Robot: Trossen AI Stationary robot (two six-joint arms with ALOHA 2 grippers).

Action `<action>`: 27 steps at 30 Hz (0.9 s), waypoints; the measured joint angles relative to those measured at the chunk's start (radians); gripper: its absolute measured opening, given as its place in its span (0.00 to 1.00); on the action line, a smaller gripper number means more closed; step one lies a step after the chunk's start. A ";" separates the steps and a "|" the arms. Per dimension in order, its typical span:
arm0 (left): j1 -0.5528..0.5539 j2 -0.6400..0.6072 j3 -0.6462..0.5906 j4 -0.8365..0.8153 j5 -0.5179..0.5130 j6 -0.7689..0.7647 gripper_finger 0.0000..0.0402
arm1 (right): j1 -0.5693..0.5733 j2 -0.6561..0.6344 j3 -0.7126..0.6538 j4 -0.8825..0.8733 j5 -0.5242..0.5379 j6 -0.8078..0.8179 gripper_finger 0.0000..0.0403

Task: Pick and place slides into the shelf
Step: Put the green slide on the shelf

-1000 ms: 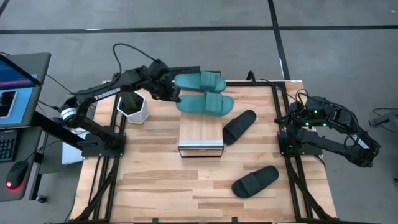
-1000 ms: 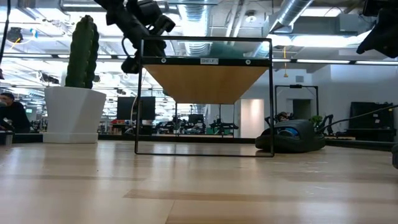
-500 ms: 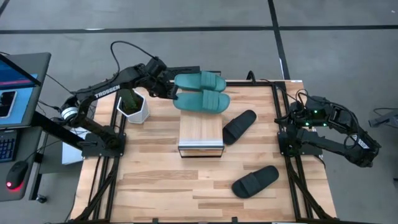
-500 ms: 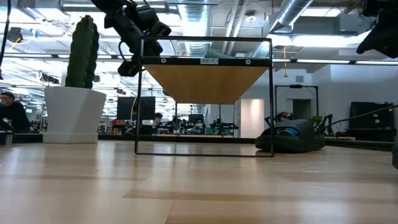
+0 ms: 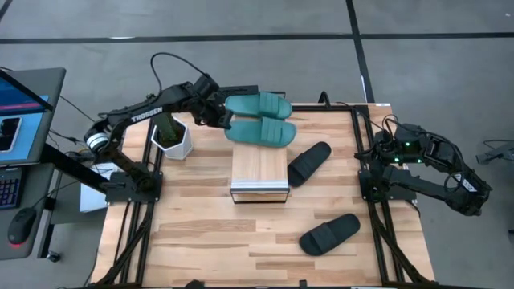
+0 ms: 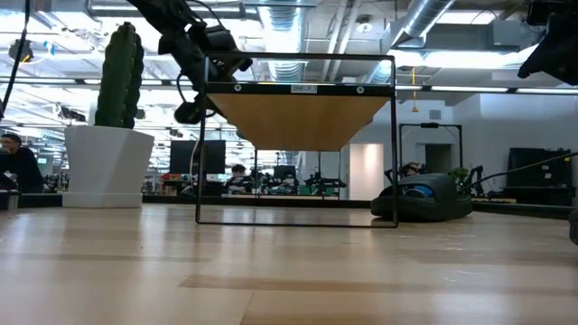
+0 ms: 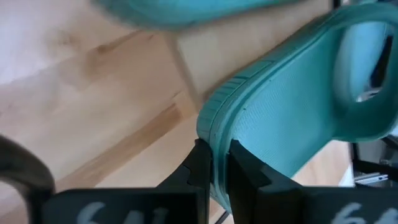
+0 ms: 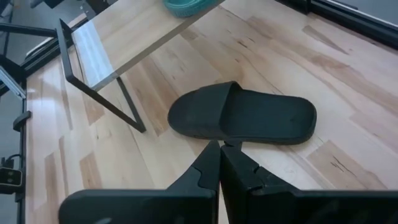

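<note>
Teal-green slides: two, side by side at the far end of the shelf (image 5: 259, 167). The farther teal slide (image 5: 259, 104) lies on the shelf's far end. The nearer teal slide (image 5: 263, 132) is over the shelf too, and the left tool (image 5: 222, 122) is clenched on the rim of its heel, as the left wrist view confirms (image 7: 273, 118). Black slides: one (image 5: 309, 163) lies on the tabletop (image 5: 201, 241) just beside the shelf's right side, angled toward the far right corner; the other (image 5: 329, 233) lies nearer the front edge, right of centre. Right tool (image 8: 221, 149): clenched on nothing, parked at the tabletop's right edge, facing the first black slide. Potted cactus (image 5: 170, 135) stands near the far left corner.
</note>
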 joint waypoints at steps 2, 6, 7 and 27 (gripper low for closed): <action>0.007 0.000 0.000 0.016 0.002 -0.003 0.03 | 0.000 0.000 0.000 0.000 0.000 0.001 0.00; 0.028 0.000 0.000 0.021 0.003 -0.004 0.03 | 0.000 0.000 0.000 0.000 0.000 0.003 0.00; 0.031 0.000 0.000 0.020 0.003 -0.004 0.03 | 0.000 0.000 0.000 0.000 0.000 0.007 0.00; 0.069 -0.001 0.001 0.078 -0.004 -0.004 0.23 | 0.000 0.000 0.000 -0.001 0.000 0.008 0.00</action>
